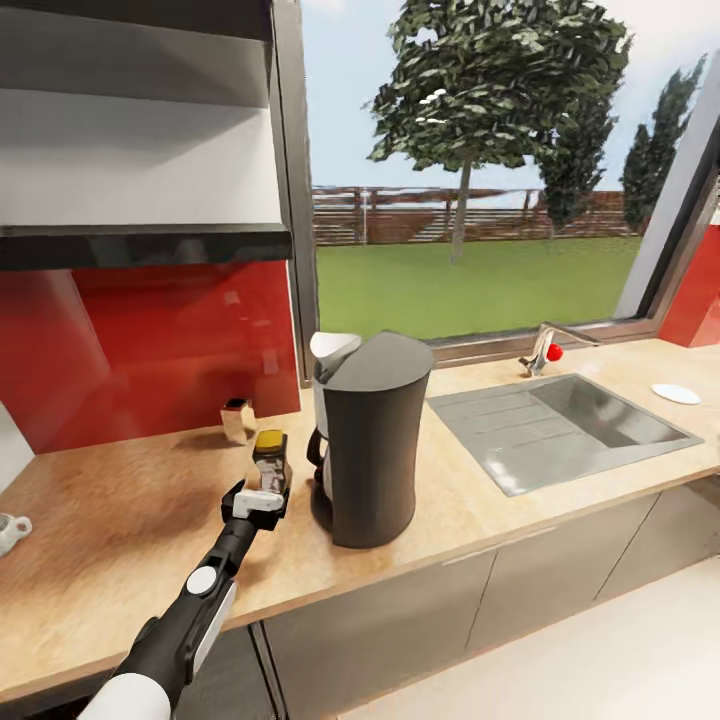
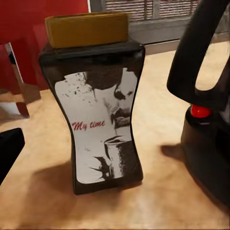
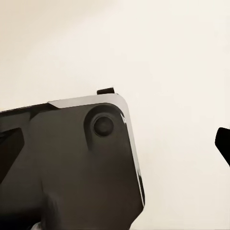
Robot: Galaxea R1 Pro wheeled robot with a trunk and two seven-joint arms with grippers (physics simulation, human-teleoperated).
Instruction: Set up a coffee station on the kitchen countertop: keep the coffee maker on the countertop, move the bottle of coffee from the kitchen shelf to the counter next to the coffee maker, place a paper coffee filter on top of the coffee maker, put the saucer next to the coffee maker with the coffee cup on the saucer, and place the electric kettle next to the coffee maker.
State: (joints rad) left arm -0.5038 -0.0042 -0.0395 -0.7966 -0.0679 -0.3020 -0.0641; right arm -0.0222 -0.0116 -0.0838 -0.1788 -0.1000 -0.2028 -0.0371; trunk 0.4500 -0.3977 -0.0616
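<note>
While our left gripper point(image 1: 262, 497) hovers just in front of the bottle of coffee point(image 1: 270, 458), its fingers parted and gripping nothing, we see that dark, yellow-capped bottle point(image 2: 98, 103) standing upright on the wooden countertop point(image 1: 120, 510) just left of the coffee maker point(image 1: 368, 440).

my left gripper point(image 1: 262, 497) has open countertop point(image 1: 120, 510) on its left. ahead stands the coffee bottle point(image 1: 270, 458), with the coffee maker point(image 1: 368, 452) just to its right, narrowing that side. a small jar point(image 1: 237, 420) stands farther back.
</note>
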